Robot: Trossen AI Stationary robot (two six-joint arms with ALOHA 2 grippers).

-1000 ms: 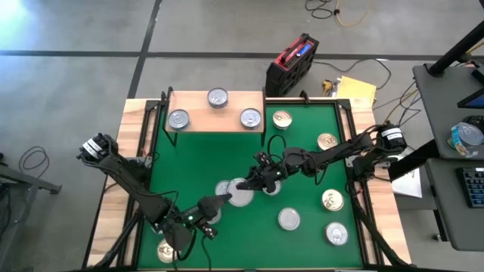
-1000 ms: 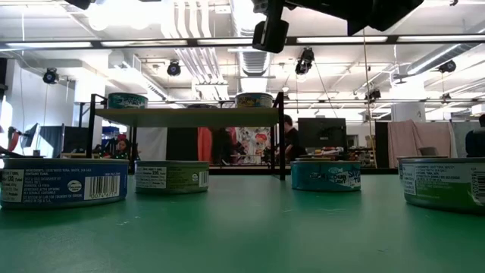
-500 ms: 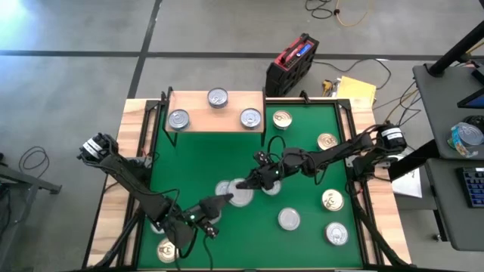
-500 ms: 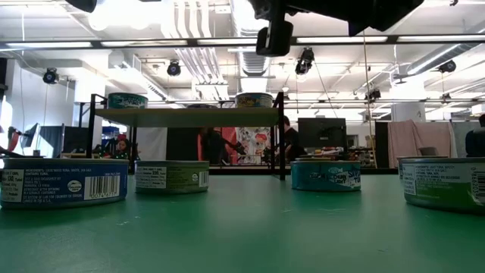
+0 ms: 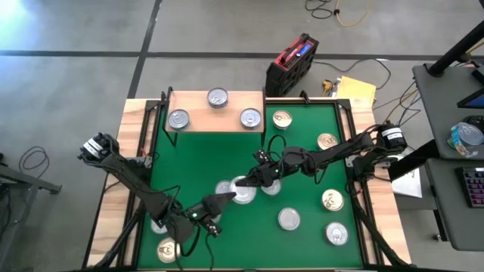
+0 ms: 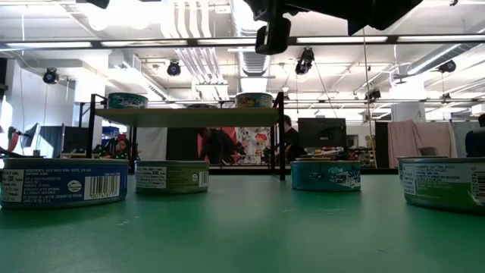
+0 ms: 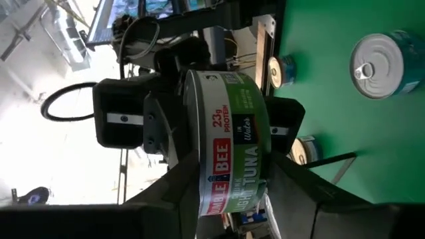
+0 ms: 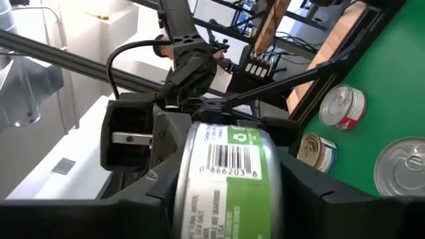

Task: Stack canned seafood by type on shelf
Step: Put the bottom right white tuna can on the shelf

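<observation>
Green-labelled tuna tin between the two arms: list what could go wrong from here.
1. The green-labelled round tuna tin sits flat in the left end effector, with the right end effector at the same tin. A mistimed pull by either arm could twist it loose.
2. It hangs above the green mat. If dropped, it might roll into the silver-topped round tin nearby.

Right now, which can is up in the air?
The green-label Bumble Bee tuna can, held between both arms' fingers above the mat's middle; every other can rests on the mat or shelf.
</observation>
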